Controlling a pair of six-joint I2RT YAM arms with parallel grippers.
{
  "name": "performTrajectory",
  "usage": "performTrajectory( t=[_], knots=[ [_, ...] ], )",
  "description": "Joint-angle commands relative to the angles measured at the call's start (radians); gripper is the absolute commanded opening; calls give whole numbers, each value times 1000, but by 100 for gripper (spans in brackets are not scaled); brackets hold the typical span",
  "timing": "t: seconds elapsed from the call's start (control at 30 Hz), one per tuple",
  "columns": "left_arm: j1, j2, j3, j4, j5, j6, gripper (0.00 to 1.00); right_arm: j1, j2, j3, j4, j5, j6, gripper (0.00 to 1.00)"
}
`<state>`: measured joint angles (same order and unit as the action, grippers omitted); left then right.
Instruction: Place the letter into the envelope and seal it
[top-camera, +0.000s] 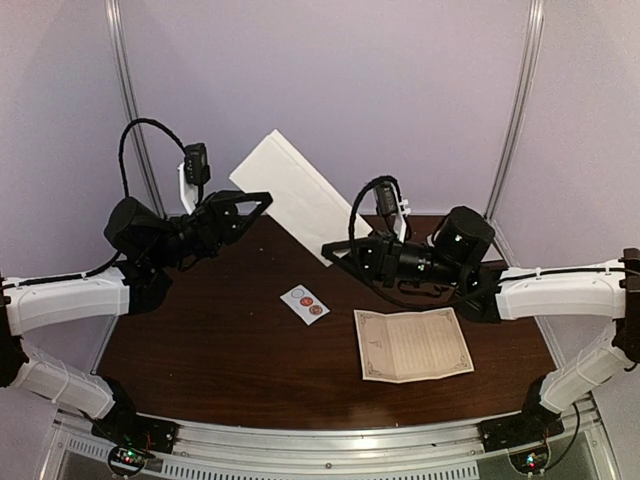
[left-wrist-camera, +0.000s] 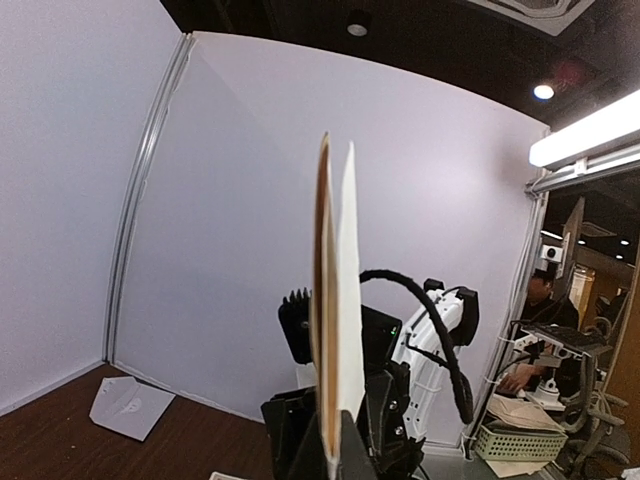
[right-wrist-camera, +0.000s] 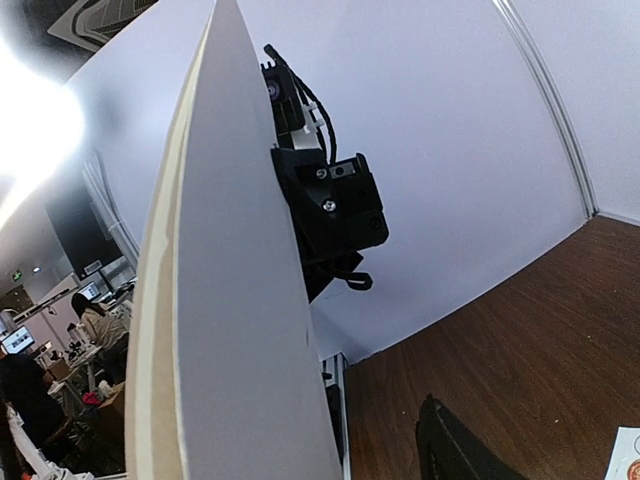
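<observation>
Envelope (top-camera: 295, 195) was held above the tabletop (top-camera: 220, 340), long axis slanting from left claw (top-camera: 262, 198), pinching its upper end, down to right claw (top-camera: 330, 250), whose grip I could not tell. Letter (top-camera: 412, 345) lay flat, nearer the right claw.

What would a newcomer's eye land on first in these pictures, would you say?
The envelope, held aloft at a slant over the far side of the dark table, its edge pinched in the left fingers. Next, the letter, lying flat near the right arm.
</observation>
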<state>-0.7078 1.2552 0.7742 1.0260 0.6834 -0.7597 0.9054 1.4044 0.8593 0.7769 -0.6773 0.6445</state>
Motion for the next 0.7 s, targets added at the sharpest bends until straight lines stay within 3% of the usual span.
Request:
performTrajectory(
  t=[0.0,0.07,0.2,0.33,0.6,0.67],
  knots=[
    [-4,-10,-7,72,-29,-23,0,20,32,22,74,-16,23,58],
    [-3,-11,-8,71,-33,-25,0,27,44,29,78,-16,24,56],
    [-2,-14,-9,67,-39,-26,0,33,55,37,101,-16,31,42],
    [-2,-18,-11,51,-47,-22,0,37,56,44,98,-4,29,0],
    [1,-40,2,-42,-94,2,0,39,16,20,32,43,-11,2],
    [13,-50,12,-90,-105,9,0,35,-1,18,-16,62,-28,30]
  ],
)
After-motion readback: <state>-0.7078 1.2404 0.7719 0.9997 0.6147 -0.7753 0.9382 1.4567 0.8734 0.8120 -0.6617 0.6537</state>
